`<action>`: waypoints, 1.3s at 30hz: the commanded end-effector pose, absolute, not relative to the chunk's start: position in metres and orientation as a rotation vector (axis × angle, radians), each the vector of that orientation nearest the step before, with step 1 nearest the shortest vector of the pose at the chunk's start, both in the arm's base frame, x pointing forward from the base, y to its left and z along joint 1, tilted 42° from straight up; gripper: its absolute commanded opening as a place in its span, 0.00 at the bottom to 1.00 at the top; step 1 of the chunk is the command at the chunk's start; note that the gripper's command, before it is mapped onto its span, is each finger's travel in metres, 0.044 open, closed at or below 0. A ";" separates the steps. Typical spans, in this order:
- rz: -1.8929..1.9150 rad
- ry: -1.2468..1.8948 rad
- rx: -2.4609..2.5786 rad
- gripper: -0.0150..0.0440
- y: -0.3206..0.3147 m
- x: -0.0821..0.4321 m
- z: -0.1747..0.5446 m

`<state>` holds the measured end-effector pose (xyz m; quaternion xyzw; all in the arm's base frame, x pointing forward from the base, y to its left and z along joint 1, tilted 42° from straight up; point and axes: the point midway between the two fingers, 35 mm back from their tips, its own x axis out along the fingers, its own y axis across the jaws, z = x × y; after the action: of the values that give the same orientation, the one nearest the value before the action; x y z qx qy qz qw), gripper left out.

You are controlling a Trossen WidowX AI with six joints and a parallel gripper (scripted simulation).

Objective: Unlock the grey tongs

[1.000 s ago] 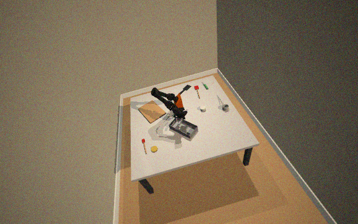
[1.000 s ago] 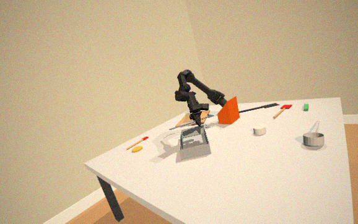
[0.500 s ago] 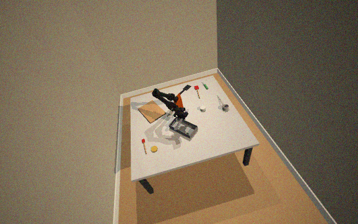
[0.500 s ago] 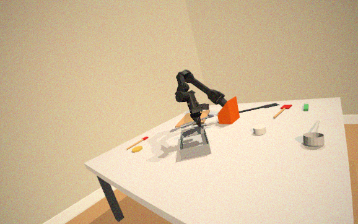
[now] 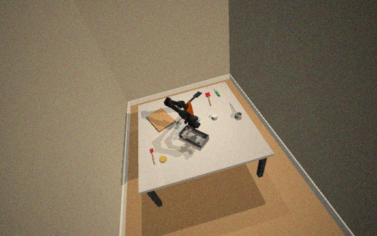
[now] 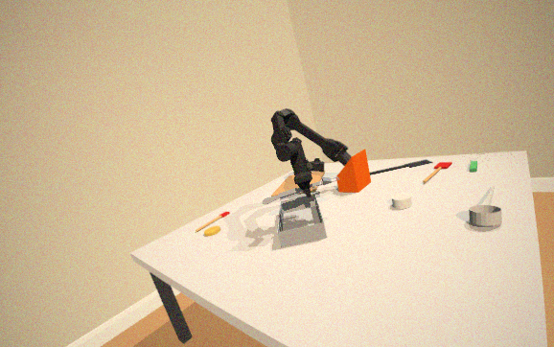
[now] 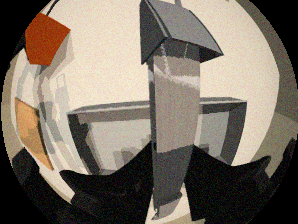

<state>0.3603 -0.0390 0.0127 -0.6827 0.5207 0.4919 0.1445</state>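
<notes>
The grey tongs (image 6: 280,197) (image 7: 175,105) are held crosswise between the fingers of my gripper (image 6: 308,193) (image 7: 167,141) (image 5: 196,126), which is shut on them. They are above the middle of the roasting tin (image 5: 192,143) (image 6: 302,235) (image 7: 110,108), apart from its rim as far as I can tell. Their arms look closed together in the wrist view; the lock itself cannot be made out. The wider block end is at the top of the wrist view. The wooden board (image 5: 156,126) (image 6: 288,183) (image 7: 29,125) lies flat to the left of the tin in the top view.
An orange wedge-shaped block (image 5: 189,107) (image 6: 355,173) (image 7: 46,40) stands beside the arm. A white round pot (image 5: 214,117) (image 6: 402,201) and a metal pan (image 5: 238,115) (image 6: 485,217) stand to the right. A yellow disc (image 5: 163,159) (image 6: 212,231) lies near a red-headed tool (image 5: 152,156) (image 6: 213,221).
</notes>
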 end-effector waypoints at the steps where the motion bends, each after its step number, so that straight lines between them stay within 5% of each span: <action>1: 1.384 1.574 -1.961 0.00 -0.036 0.364 0.015; 17: 1.312 1.706 -1.907 0.00 -0.039 0.363 0.016; 39: 0.411 1.820 -1.342 0.00 -0.078 0.356 0.054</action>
<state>0.3570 -0.0744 0.0463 -0.5511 0.7161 0.2012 0.3782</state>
